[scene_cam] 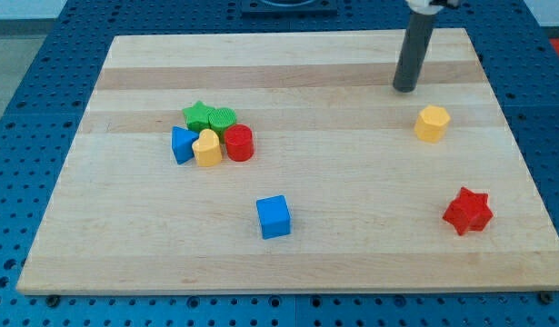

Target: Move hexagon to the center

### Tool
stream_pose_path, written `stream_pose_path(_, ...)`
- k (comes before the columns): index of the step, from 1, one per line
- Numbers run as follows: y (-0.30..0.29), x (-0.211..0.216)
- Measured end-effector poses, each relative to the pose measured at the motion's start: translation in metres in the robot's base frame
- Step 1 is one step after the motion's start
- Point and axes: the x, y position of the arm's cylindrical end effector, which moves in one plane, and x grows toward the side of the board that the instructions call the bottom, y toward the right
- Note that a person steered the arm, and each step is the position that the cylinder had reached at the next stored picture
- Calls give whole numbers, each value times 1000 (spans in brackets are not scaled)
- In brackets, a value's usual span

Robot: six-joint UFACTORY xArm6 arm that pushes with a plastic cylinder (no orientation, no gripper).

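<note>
Eight blocks lie on the wooden surface (352,236), and only one matters for the job: the yellow hexagon (432,123), which sits just below the rod's tip (405,89) and a little toward the view's right of it, near but not touching. The arm carries no hand at all (only a straight dark rod), so nothing is gripped or held; it can only shove. The tip stands on the far side of the hexagon from the view's bottom, which looks like a sensible start, since the middle of the surface lies down and to the view's left of the tip. A push toward the centre would likely need the tip to come round to the hexagon's right first. Far to the tip's left and lower sits a tight cluster: a green star (199,115), a green block (223,118), a blue block (183,144), a yellow block (207,148) and a red cylinder (239,143), touching one another. A blue cube (274,217) rests well below and left of the tip, and a red star (467,211) well below, to its right; neither seems to bar the way.
</note>
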Motion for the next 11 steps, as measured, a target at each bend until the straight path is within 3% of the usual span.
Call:
stream_pose_path(2,91,92)
stream_pose_path(3,89,101)
stream_pose_path(5,68,87)
stream_pose_path(11,-66,86)
